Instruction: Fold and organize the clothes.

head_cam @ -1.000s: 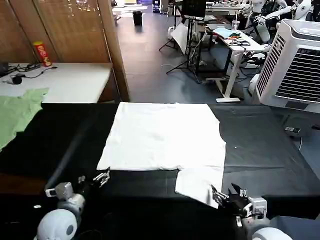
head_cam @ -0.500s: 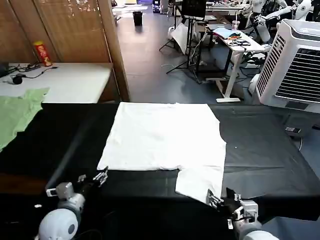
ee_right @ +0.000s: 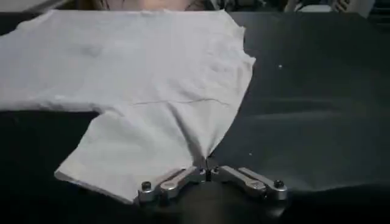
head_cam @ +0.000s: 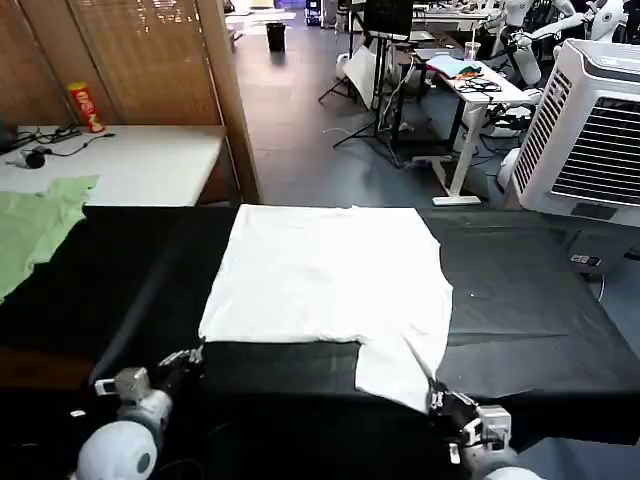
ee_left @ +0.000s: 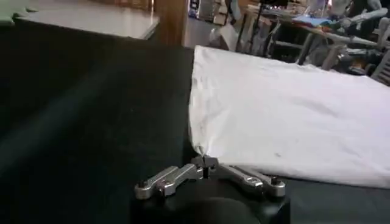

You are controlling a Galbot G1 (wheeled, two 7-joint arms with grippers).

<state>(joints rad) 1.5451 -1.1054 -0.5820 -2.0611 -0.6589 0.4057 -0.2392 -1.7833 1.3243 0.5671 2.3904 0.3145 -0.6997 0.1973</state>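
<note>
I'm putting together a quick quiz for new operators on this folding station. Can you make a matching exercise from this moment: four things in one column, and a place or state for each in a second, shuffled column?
Column one:
1. white T-shirt
2. left hand
3. right hand
4. light green garment

Column two:
A. shut on the shirt's near sleeve
B. lying at the far left, over the table's edge
C. spread flat on the black table
D. shut on the shirt's near left corner

Pairs: 1-C, 2-D, 3-A, 4-B
</note>
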